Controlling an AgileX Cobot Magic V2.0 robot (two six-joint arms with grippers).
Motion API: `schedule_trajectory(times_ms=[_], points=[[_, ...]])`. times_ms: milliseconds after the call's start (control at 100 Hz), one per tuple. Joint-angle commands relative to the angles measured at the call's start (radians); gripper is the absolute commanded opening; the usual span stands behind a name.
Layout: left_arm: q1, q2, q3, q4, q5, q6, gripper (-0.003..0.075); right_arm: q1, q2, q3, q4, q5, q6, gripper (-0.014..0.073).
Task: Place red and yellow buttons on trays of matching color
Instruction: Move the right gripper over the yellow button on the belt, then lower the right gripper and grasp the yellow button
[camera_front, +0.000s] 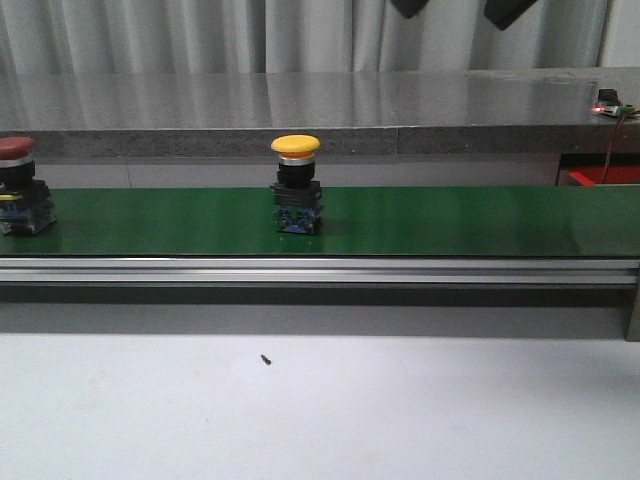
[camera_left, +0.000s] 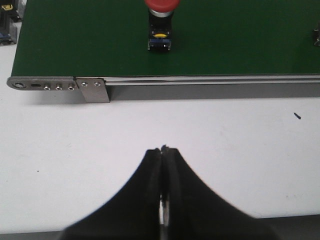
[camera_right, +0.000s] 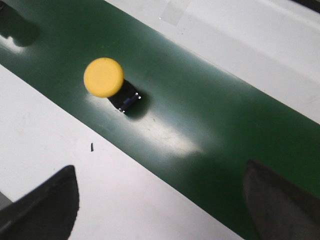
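Two buttons are standing upright on the green conveyor belt, and no tray is showing in any view. Starting at the left, the left gripper is hovering over the white table with its black fingers pressed together, nothing between them. Straight ahead of its tips, past the belt's metal side rail, the red button is sitting on its black base just inside the belt's near edge, well apart from the gripper. In the front view the same red button is sitting at the far left end of the belt.

Moving rightward, a small dark speck is lying on the table in front of the belt. The yellow button is standing near the middle of the belt, well apart from the red one.

Furthest right, the right gripper is hanging above the belt with its fingers spread wide, gripping nothing. The yellow button is lying ahead of its fingertips and off toward one finger, clear of both.
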Motion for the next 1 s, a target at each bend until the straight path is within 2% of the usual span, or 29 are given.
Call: schedule_trajectory(times_ms=[0,200,480,990], points=[[-0.006,-0.003,-0.026,-0.005,-0.048,0.002,-0.0020,0.033,0.011,-0.076,-0.042,-0.025,0.056,0.0655],[-0.006,-0.003,-0.026,-0.005,-0.048,0.002,-0.0020,0.100,0.105,-0.172,-0.123,0.036,0.127,0.0655],[-0.006,-0.003,-0.026,-0.005,-0.048,0.002,-0.0020,0.139,0.247,-0.332,-0.123,0.166,0.146,0.0655],[-0.006,-0.003,-0.026,-0.005,-0.050,0.002,-0.0020,0.138,0.371,-0.379,-0.112,0.136,0.146,0.0655]])
